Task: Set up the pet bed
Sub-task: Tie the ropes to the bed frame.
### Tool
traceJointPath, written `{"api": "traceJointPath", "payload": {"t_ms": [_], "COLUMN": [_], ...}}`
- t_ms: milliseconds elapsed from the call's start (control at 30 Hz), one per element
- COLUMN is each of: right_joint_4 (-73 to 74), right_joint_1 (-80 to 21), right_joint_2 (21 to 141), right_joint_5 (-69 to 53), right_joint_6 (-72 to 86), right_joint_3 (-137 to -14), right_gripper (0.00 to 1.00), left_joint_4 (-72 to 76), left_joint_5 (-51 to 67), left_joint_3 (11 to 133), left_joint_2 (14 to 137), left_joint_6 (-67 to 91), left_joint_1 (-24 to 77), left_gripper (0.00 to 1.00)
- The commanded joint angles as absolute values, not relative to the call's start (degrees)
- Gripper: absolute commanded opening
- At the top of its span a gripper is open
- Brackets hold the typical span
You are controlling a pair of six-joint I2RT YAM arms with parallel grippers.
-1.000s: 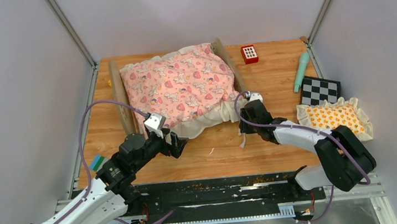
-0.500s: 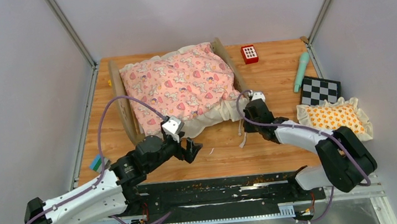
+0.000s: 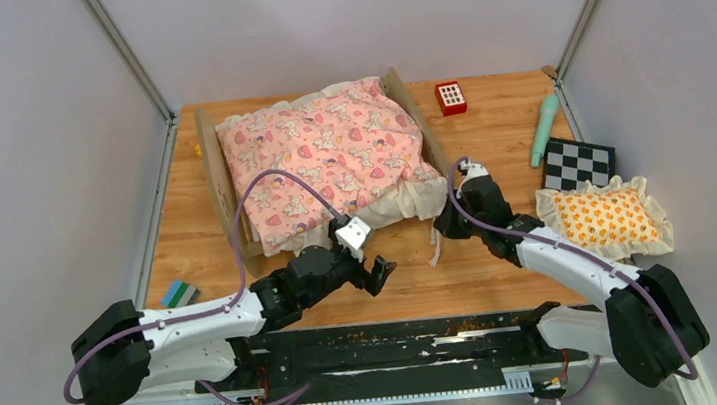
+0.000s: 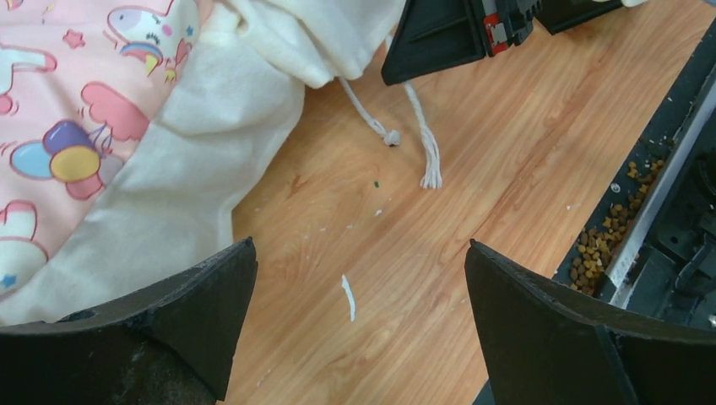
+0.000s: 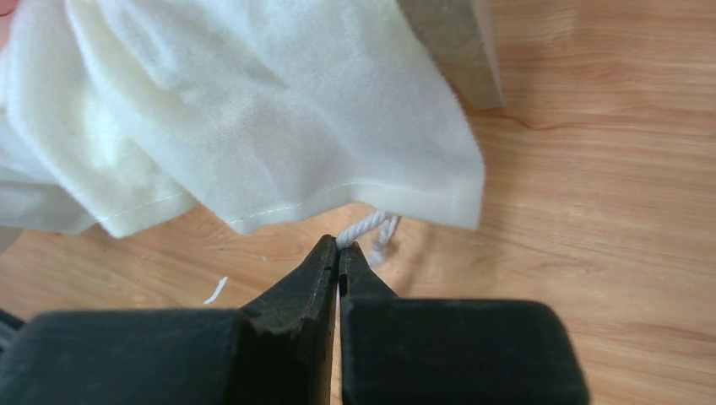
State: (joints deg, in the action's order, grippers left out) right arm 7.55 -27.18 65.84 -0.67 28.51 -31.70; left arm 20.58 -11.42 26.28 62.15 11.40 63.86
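Pet bed (image 3: 220, 182) is sitting at the worktop's (image 3: 499, 137) far left-centre, with the pink unicorn quilt (image 3: 329, 155) already lying over the frame and its cream ruffle drooping off the near end. Your left hand (image 4: 359, 253) is hovering wide open beside that ruffle. Your right hand (image 5: 339, 249) is sitting fully closed, tips at a white cord (image 5: 365, 226) under the ruffle corner, pinch unconfirmed. Judged left: you are probably tidying that edge next, and the orange pillow (image 3: 605, 217) is lying well apart.

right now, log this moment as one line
left end effector: open, over table by quilt | right end effector: shut, white cord at tips | quilt: on pet bed | pillow: off bed
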Motion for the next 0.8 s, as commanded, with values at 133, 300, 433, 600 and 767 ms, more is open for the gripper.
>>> {"api": "traceJointPath", "payload": {"t_ms": [133,300,433,600,767], "right_joint_4": [1.28,-10.61,-15.6,-13.87,-12.24], "right_joint_1": [-25.17,-24.18,-24.14,-24.22,-24.18], "right_joint_2": [66.44,69.76,73.64,75.83,75.39], "right_joint_5": [-8.06,-9.56,-6.74,2.75,8.78], "right_joint_6": [41.15,52.87,57.33,54.37,52.23], "right_joint_3": [-32.35,-29.03,-28.27,-27.3,-24.47], "right_gripper": [0.0,0.0,0.0,0.0,0.0], "left_joint_4": [37.08,37.0,36.63,36.32,36.42], "left_joint_5": [-10.49,-11.29,-12.58,-13.95,-14.41], "left_joint_3": [26.08,23.99,21.63,19.39,17.97], "left_joint_2": [66.12,64.07,61.53,58.75,58.26], "left_joint_6": [4.99,5.89,6.49,7.06,7.53], "left_joint_1": [64.47,64.42,64.43,64.42,64.43], "left_gripper": [0.99,0.99,0.99,1.0,1.0]}}
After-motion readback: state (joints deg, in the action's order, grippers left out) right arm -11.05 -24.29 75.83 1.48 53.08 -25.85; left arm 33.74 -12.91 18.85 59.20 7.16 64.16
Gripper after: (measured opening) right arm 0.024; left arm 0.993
